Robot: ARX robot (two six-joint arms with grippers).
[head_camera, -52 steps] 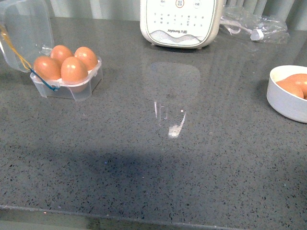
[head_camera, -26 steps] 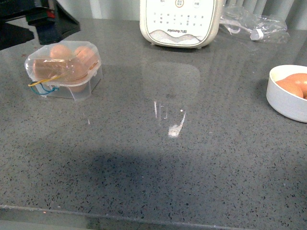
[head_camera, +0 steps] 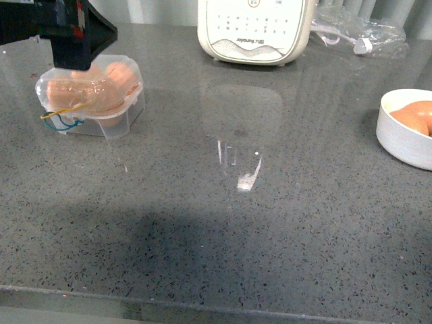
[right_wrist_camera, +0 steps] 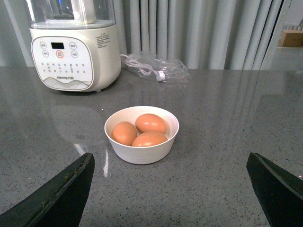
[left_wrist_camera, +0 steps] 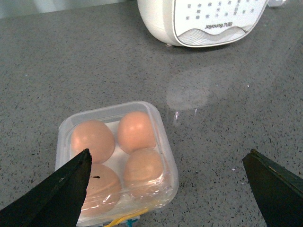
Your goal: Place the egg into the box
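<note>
Item 1. Box [head_camera: 91,94]: small clear plastic four-cup egg case, at the far left of the grey speckled countertop [head_camera: 236,236]. Lid [head_camera: 101,77] folded down over the contents. Yellow and blue-green bands [head_camera: 64,120] at the near left corner.

Item 2. Eggs [left_wrist_camera: 136,131]: four, orange-brown, one per cup, all inside the box under the lid. Alike; cannot tell which one is the task's own.

Item 3. Left gripper [left_wrist_camera: 166,155]: jaws spread wide, holding nothing, poised over the box. In the front view, a dark mass [head_camera: 67,34] overlapping the far edge of the lid; contact cannot be told.

Item 4. Right gripper [right_wrist_camera: 169,156]: jaws likewise wide apart and empty, aimed toward the bowl.

Item 5. Round white bowl [right_wrist_camera: 142,153]: at the right edge of the countertop, well apart from the box. Three brown eggs [right_wrist_camera: 150,123] inside.

Item 6. White Joyoung appliance [head_camera: 255,30]: at the back, centre, button panel facing forward.

Item 7. Clear plastic bag [head_camera: 358,34] with a cable inside: just beside the appliance, on its right.
</note>
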